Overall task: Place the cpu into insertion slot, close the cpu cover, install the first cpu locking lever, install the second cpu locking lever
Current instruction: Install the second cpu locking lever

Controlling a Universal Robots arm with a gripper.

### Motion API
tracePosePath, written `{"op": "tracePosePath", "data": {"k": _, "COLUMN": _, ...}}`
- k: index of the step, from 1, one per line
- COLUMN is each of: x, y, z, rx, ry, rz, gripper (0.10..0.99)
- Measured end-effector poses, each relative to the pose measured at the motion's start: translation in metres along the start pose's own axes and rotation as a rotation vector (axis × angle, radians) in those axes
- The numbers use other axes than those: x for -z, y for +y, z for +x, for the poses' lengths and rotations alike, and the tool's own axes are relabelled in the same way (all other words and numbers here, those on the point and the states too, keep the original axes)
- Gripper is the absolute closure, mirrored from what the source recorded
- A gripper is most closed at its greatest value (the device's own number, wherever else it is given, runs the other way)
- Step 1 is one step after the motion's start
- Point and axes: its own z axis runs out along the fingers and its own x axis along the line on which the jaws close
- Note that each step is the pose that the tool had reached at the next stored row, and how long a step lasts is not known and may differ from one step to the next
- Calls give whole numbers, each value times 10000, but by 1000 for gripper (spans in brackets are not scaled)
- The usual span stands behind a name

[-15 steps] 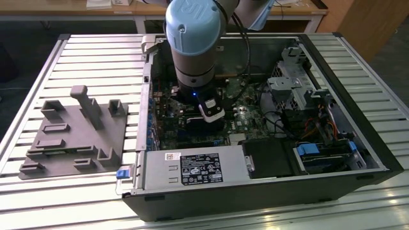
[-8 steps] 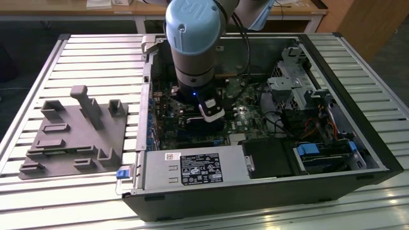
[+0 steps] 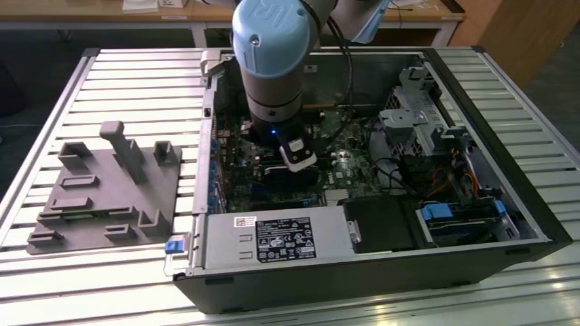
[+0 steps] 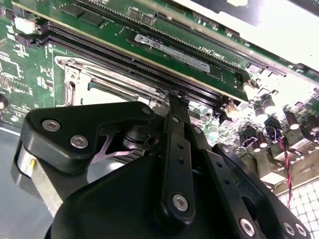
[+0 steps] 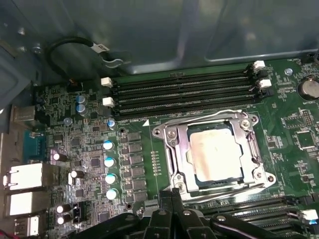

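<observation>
— Black linkage of my hand [image 5: 172, 199] sat closest to the lens in both wrist views, fingers drawn together to a narrow tip with nothing between them that I could see.

— And the chip?

— Already down. In the first wrist view the cpu [image 5: 215, 154] lay flat in the insertion slot [image 5: 191, 172], its pale metal top showing through the cut-out of the cpu cover [image 5: 172, 137], which was folded over it. My fingertips hung just beside the near edge of that frame.

— How would it handle?

— I judged the chip light, stiff and slick on top, and fragile (the contacts under it, mostly). Edges only, never the face. The cover looked like thin springy sheet metal; the wire levers [image 5: 197, 114] along its sides would be the things to push.

— What did the other cameras add?

— The exterior view placed my arm [image 3: 272, 68] deep inside the open computer case [image 3: 471, 88] on the slatted bench [image 3: 118, 75], with a grey fixture plate [image 3: 100, 197] off to the exterior view's left. The second wrist view gave the memory slots [image 4: 149, 55] past my fingers.
</observation>
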Motion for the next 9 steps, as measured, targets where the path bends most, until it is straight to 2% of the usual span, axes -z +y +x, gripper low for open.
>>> {"op": "tracePosePath", "data": {"k": 4, "x": -16, "y": -8, "z": 21, "rx": -9, "ry": 15, "rz": -113, "gripper": 980}}
{"op": "tracePosePath", "data": {"k": 9, "x": -39, "y": -19, "z": 38, "rx": -12, "ry": 24, "rz": -160, "gripper": 980}}
